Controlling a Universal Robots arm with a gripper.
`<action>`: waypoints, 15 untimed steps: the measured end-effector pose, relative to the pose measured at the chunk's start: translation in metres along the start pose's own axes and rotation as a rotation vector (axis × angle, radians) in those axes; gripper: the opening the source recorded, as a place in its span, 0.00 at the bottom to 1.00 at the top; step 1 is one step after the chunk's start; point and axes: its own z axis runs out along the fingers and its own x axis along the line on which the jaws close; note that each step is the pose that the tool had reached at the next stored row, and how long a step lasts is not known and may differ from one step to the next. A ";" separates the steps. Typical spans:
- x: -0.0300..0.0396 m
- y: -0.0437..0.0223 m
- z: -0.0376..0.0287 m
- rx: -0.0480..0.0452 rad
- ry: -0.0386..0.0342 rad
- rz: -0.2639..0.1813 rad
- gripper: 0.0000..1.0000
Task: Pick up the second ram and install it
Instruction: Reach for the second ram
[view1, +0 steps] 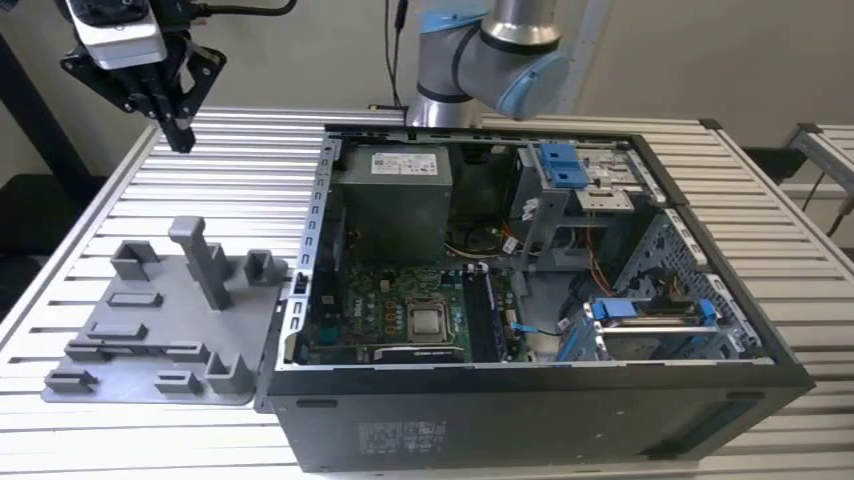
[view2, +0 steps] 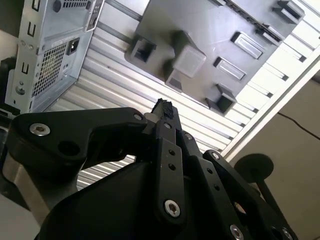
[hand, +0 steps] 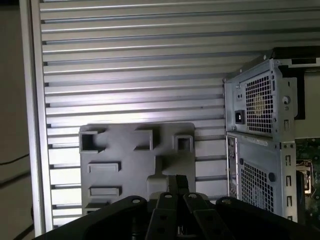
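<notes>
gripper hanging over the table, no ram in it that we can see

going left to right in the exterior view: the gripper hangs above the slatted table with its jaws together, and we see nothing between them. under it sits the gray tray, and we can't pick out a stick in any of its holders. then comes the open computer case, with the long slots just beside the processor. whether a stick sits in there, and where the second ram is, we honestly can't tell. our guess is that ram is light, thin, stiff and easy to damage, so we'd pinch it by the bare edges near the ends, not on the chips or the contacts.
</notes>
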 end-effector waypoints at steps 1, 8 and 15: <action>0.0016 -0.0001 -0.0001 0.0000 -0.0002 0.000 0.11; 0.0118 -0.0008 -0.0004 0.0000 -0.0017 0.000 0.11; 0.0229 -0.0016 -0.0007 -0.0002 -0.0036 0.000 0.11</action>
